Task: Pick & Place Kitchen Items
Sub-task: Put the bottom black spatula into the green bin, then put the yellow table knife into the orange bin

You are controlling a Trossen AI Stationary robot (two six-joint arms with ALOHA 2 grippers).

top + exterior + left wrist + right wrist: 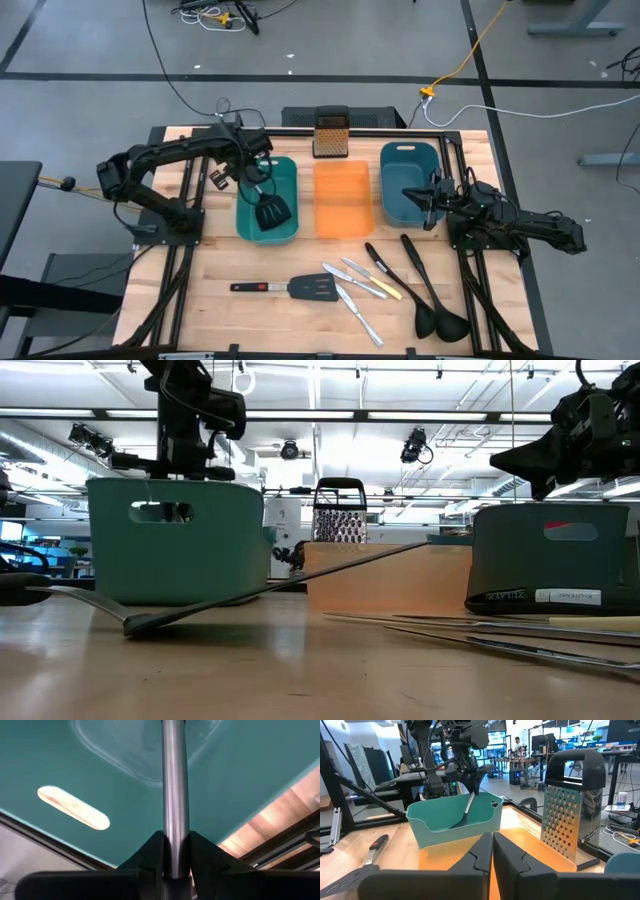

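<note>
Left gripper [256, 172] clamped on spatula [270, 209] handle, blade inside teal bin [288, 170]. Right gripper [425, 197] closed, empty, over dark bin [408, 152] near desk's right edge.

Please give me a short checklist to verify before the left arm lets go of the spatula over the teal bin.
1. Left gripper shut on steel handle of black slotted spatula: ok.
2. Spatula head inside the light teal plastic bin: ok.
3. Spatula head resting on the bin floor: cannot tell.
4. Right gripper shut, empty, waiting over the dark teal bin: ok.
5. Second black slotted spatula still on the wooden table: ok.
</note>
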